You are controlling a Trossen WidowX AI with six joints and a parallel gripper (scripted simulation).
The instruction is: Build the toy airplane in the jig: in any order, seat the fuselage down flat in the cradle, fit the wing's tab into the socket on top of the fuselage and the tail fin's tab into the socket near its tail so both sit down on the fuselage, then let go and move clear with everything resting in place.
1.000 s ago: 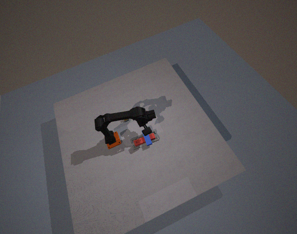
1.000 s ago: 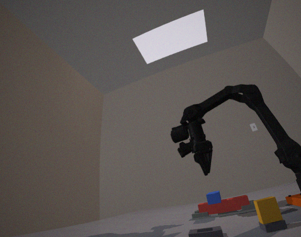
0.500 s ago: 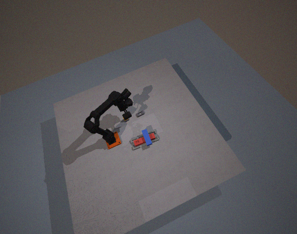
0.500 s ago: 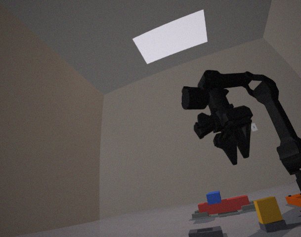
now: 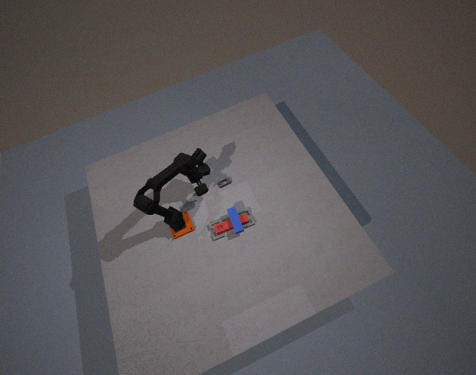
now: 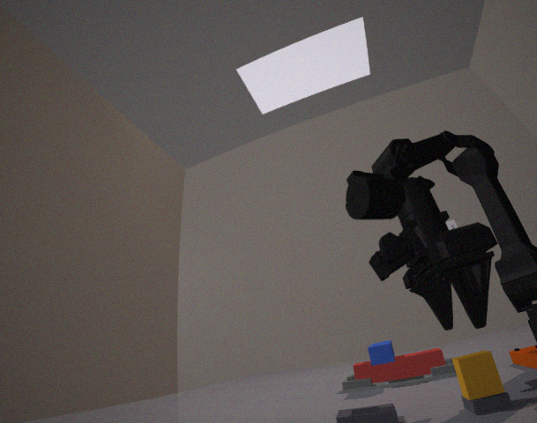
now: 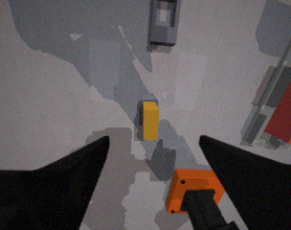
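The red fuselage (image 5: pixel 221 228) (image 6: pixel 413 365) (image 7: pixel 286 115) lies flat in the grey cradle (image 6: pixel 357 383) (image 7: pixel 255 129). The blue wing (image 5: pixel 234 219) (image 6: pixel 381 352) lies across the top of the fuselage and looks seated; it is out of the wrist view. The yellow tail fin (image 6: pixel 478 375) (image 7: pixel 151 122) stands upright in a dark grey holder (image 6: pixel 487 404); the arm hides it in the top view. My gripper (image 6: pixel 464 326) (image 7: pixel 155 139) is open and empty, high above the table, with the tail fin showing between its fingertips in the wrist view.
A second dark grey holder (image 5: pixel 224 182) (image 6: pixel 368 413) (image 7: pixel 163 34) lies empty near the fin's holder. The orange arm base (image 5: pixel 182 230) (image 6: pixel 533 357) (image 7: pixel 176 192) stands on the other side of the fin. The cradle is to the right in the wrist view.
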